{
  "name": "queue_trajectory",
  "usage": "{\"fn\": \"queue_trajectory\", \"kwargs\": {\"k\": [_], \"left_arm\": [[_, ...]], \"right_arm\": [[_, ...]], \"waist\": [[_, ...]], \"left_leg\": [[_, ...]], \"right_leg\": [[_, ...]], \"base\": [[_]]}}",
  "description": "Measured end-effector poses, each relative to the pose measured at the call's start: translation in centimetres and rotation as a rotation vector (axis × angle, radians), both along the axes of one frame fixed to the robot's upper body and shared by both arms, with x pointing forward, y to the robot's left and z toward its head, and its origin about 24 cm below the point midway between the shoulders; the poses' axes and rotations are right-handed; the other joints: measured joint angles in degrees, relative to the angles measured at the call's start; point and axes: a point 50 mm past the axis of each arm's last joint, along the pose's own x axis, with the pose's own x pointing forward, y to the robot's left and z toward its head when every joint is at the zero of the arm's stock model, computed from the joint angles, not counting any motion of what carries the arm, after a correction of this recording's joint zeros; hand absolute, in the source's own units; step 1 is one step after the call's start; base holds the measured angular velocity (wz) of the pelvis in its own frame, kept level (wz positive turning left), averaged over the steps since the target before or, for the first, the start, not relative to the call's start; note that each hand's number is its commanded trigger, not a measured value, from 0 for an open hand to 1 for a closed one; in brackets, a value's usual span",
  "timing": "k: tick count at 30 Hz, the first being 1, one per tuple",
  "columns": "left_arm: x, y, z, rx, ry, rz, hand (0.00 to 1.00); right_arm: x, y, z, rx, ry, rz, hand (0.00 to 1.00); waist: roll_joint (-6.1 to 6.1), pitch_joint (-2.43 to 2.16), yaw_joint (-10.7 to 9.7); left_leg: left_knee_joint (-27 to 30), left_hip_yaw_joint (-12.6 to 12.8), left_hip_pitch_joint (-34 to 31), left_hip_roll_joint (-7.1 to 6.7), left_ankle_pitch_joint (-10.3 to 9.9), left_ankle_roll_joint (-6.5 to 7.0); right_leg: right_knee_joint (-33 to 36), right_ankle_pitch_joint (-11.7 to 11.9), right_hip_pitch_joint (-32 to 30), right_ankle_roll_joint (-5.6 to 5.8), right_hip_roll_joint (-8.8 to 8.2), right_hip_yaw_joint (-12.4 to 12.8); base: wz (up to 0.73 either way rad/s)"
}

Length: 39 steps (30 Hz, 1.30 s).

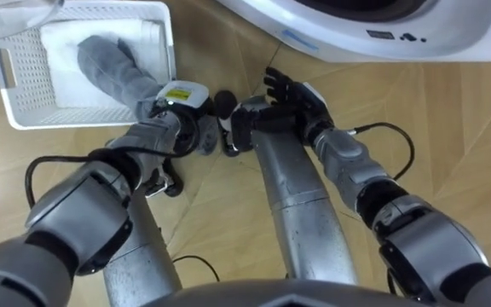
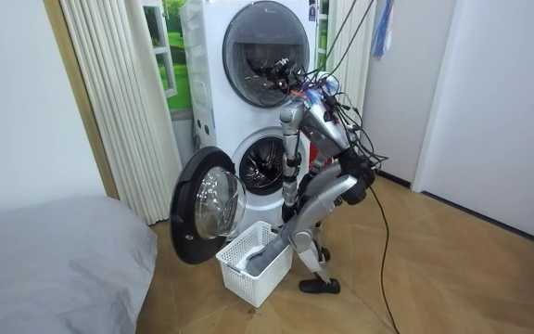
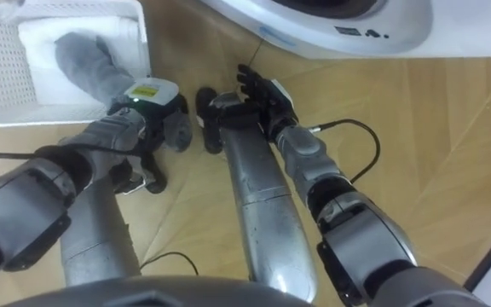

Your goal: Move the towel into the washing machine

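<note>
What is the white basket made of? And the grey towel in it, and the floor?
The basket looks like white plastic: stiff, smooth walls full of small holes in neat rows. The grey towel looks like soft, fuzzy cloth: dull, and it bends and sags over itself. The floor looks like wood: light brown boards with slanted seams. It could be real wood or a wood-look cover.

Pretty plain room: light herringbone wooden floor (image 2: 452,269), plain white walls (image 2: 508,102), cream pleated curtain (image 2: 114,102) on the room view's left, grey-covered bed (image 2: 44,264) beside it, daylight through a window (image 2: 168,56).
</note>
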Motion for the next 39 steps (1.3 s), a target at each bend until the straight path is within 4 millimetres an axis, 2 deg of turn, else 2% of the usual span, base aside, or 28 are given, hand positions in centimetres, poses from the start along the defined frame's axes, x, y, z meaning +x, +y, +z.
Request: {"fn": "queue_trajectory", "kwargs": {"k": [4, 7, 13, 18, 23, 27, 32, 33, 35, 39], "left_arm": [[-0.3, 0.2, -0.4, 0.019, 0.046, 0.004, 1.0], [-1.3, 0.3, -1.3, 0.017, 0.092, 0.009, 1.0], [-2.9, -0.2, -2.6, -0.001, 0.159, 0.011, 1.0], [-4.1, -1.8, -3.5, -0.056, 0.199, 0.005, 1.0], [-5.1, -1.8, -4.1, -0.113, 0.183, 0.036, 1.0], [-4.7, -0.5, -3.8, -0.162, 0.106, 0.124, 1.0], [-4.0, 1.0, -3.0, -0.261, -0.006, 0.264, 1.0], [-3.7, 1.1, -2.8, -0.297, -0.031, 0.302, 1.0], [-3.1, 0.8, -2.1, -0.364, -0.072, 0.337, 1.0], [-2.1, -0.4, -0.5, -0.658, -0.116, 0.479, 1.0]], "right_arm": [[-0.2, -0.2, -0.3, -0.003, 0.015, -0.011, 0.0], [-0.6, -0.5, -0.8, -0.012, 0.039, -0.02, 0.0], [-2.1, -1.2, -2.4, -0.043, 0.111, -0.03, 0.0], [-4.8, -2.2, -4.5, -0.076, 0.213, -0.046, 0.0], [-6.4, -3.2, -5.6, -0.129, 0.266, -0.05, 0.0], [-6.9, -4.2, -5.9, -0.155, 0.277, -0.068, 0.0], [-7.0, -6.1, -5.8, -0.18, 0.277, -0.102, 0.0], [-7.0, -6.6, -5.8, -0.189, 0.277, -0.111, 0.0], [-7.1, -7.2, -5.7, -0.205, 0.277, -0.114, 0.0], [-7.0, -7.0, -5.7, -0.24, 0.26, -0.083, 0.0]], "waist": [[-0.05, -0.03, 0.02], [-0.07, -0.05, 0.11], [-0.04, -0.1, 0.71], [0.28, -0.5, 3.47], [0.85, -0.87, 5.67], [1.35, -0.9, 7.77], [2.24, -0.97, 8.39], [2.68, -1.1, 8.56], [3.16, -1.06, 9.67], [3.53, -1.06, 11.39]], "left_leg": [[-0.29, -0.04, 0.56, -0.15, 0.0, 0.01], [-1.49, -0.04, 2.94, -0.25, 0.02, 0.0], [-5.92, 0.01, 10.11, -0.51, 0.48, -0.37], [-12.95, 0.97, 19.91, -0.61, 1.82, -0.58], [-17.96, 1.16, 27.56, -1.46, 2.68, -0.65], [-20.58, 1.41, 31.94, -1.96, 3.43, -0.36], [-24.31, 1.5, 36.85, -3.41, 4.68, 0.38], [-25.19, 1.49, 37.59, -3.66, 5.03, 0.68], [-26.07, 1.49, 38.54, -3.82, 5.31, 0.92], [-27.81, 1.26, 39.25, -4.55, 6.17, 1.43]], "right_leg": [[-0.27, 0.0, 0.7, 0.01, -0.14, -0.05], [-1.37, 0.0, 3.05, 0.04, -0.14, -0.18], [-5.62, 0.3, 10.46, 0.34, 0.1, -0.59], [-12.46, 1.19, 20.2, 1.06, 0.89, -0.56], [-16.86, 1.47, 27.77, 1.55, 0.74, -0.66], [-19.42, 1.9, 32.22, 2.24, 0.61, -0.63], [-22.41, 2.63, 37.21, 3.37, -0.35, -0.73], [-23.31, 2.96, 38.16, 3.63, -0.6, -0.96], [-24.51, 3.54, 39.21, 3.87, -0.64, -1.15], [-25.95, 3.98, 40.31, 4.26, -1.41, -2.01]], "base": [[0.0], [0.0], [-0.01], [-0.05], [0.01], [0.04], [0.09], [0.1], [0.02], [0.1]]}}
